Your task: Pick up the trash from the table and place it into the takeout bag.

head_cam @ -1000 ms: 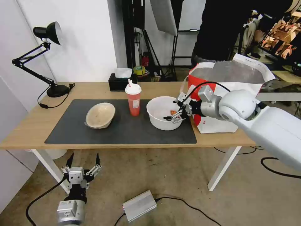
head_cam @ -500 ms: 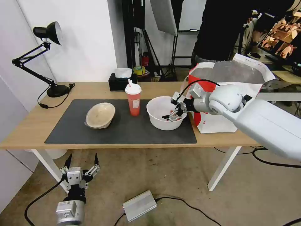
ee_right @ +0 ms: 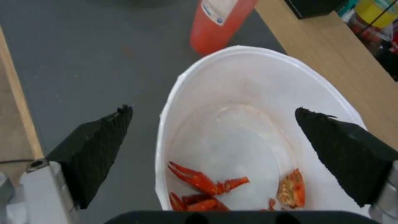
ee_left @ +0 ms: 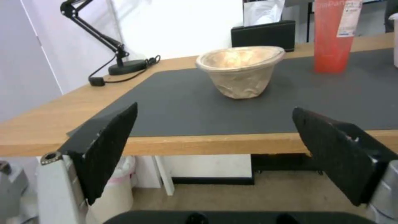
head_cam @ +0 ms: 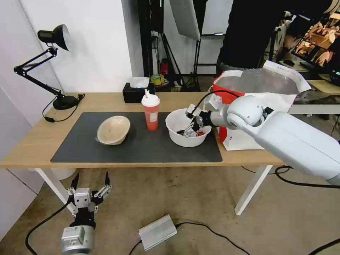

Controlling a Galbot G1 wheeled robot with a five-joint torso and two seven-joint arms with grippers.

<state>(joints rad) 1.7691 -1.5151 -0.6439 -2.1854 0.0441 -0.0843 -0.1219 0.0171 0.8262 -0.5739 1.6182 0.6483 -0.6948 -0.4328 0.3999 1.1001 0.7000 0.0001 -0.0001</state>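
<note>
Below the table's (head_cam: 32, 156) near edge, far left, the left end effector (head_cam: 90, 182) hangs over the floor, fingers spread wide, nothing between them; its wrist view looks across the table edge at the beige bowl (ee_left: 240, 70). On the back left corner of the table, a black desk lamp (head_cam: 53, 63) with its cord; a dark grey mat (head_cam: 71, 148) covers the middle. On the mat's left part, the beige bowl (head_cam: 113, 130), tilted; right of it, apart, the red cup (head_cam: 151, 113) upright with white lid and straw; behind the cup, off the mat, a black tissue box (head_cam: 136, 92). Right of the cup, just beside it, the white bowl (head_cam: 177, 136) on the mat, red crayfish scraps (ee_right: 207, 186) in its bottom. Over the white bowl, the right end effector (head_cam: 189, 124), fingers spread, one finger (ee_right: 91, 149) outside the near rim, the other (ee_right: 344, 149) over the far side; nothing pinched. At the table's right end, just beside the white bowl, the takeout bag (head_cam: 244, 138) stands open, foil lining showing.
</note>
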